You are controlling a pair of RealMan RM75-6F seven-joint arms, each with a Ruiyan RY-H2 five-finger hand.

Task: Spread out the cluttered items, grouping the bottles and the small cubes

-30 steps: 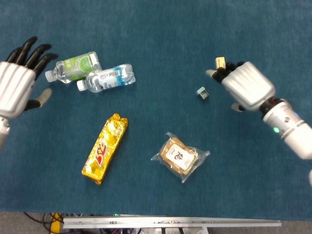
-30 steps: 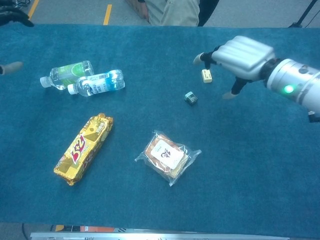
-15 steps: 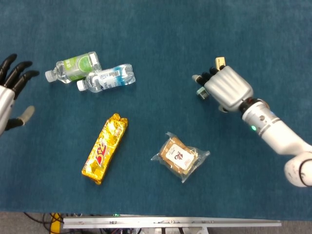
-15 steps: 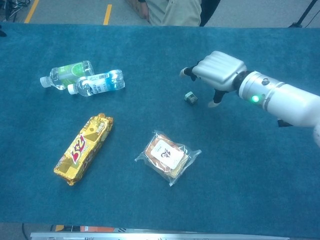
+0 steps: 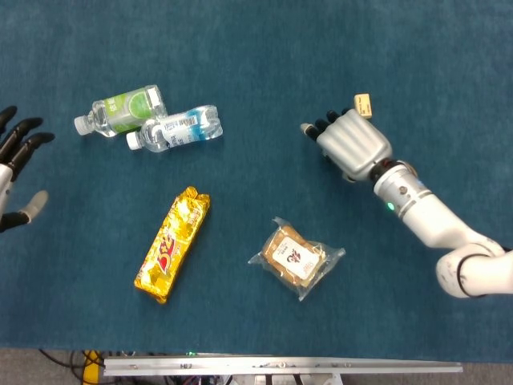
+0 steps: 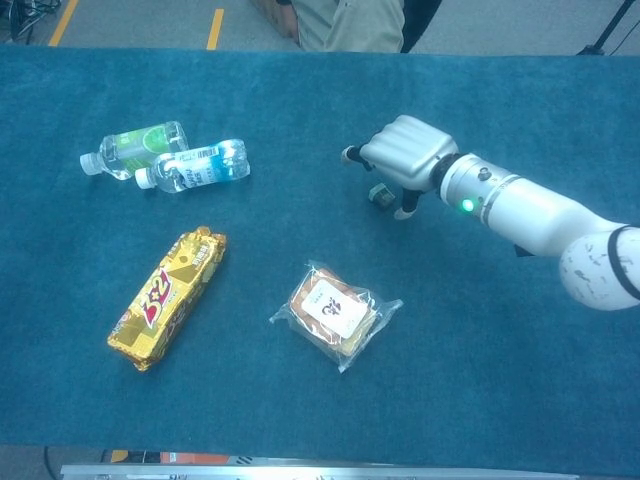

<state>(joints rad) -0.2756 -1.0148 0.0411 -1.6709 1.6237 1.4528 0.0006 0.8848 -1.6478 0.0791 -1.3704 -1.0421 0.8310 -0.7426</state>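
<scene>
Right hand (image 6: 400,160) had swung left onto grey-green cube (image 6: 381,195) — fingers curled over, grip unclear — tan cube (image 5: 362,103) left behind.

A gold snack bar wrapper (image 5: 173,244) lies flat on the blue table cloth (image 5: 256,48), left of centre and toward the near edge, its long axis tilted so the top end leans right; red lettering runs along its length. Well apart to its right, near the middle of the near half, sits a clear plastic packet of biscuits (image 5: 296,257) with a white label on top, turned at an angle. The two do not touch. In the chest view, beyond the far edge of the table, a person (image 6: 350,22) in light clothing stands on a grey floor (image 6: 140,22) marked with a yellow line (image 6: 214,28).
</scene>
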